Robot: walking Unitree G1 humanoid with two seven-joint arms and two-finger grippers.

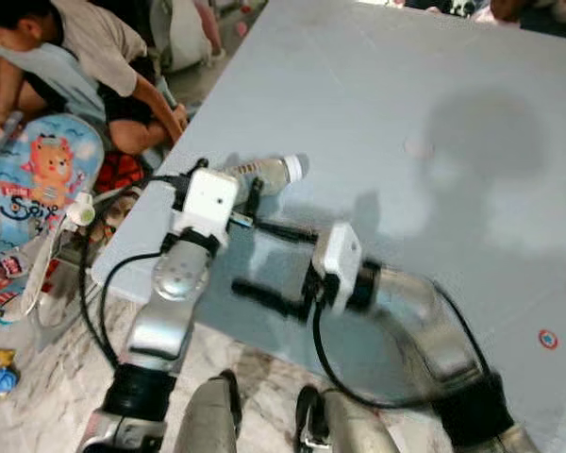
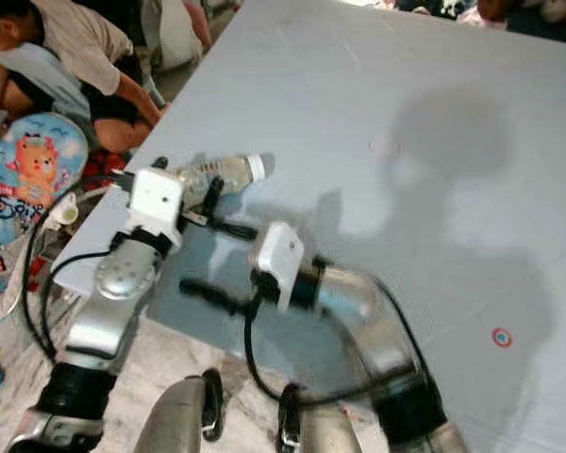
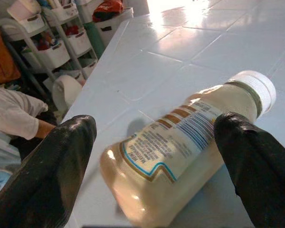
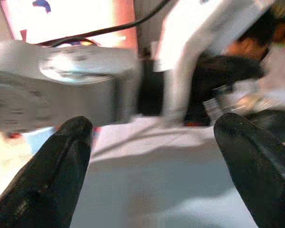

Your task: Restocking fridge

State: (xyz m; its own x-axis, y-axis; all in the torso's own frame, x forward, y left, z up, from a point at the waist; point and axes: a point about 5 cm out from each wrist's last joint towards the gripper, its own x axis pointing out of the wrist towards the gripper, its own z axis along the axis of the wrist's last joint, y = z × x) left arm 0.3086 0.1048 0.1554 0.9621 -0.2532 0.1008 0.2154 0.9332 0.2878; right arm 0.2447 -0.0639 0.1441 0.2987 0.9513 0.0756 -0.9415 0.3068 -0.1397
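A person (image 1: 66, 66) sits on the floor at far left, beside a cartoon-printed child's seat. Near the pale blue counter's (image 1: 434, 113) left edge, the left hand (image 1: 228, 185) reaches over a milky drink bottle (image 1: 264, 174) lying on its side, white cap pointing away. Its fingers (image 3: 57, 171) are spread, flanking the bottle's body without touching, apparently lined up to close across the label. Just right, the right hand (image 1: 281, 269) hangs low over the counter, fingers apart and holding nothing, in motion.
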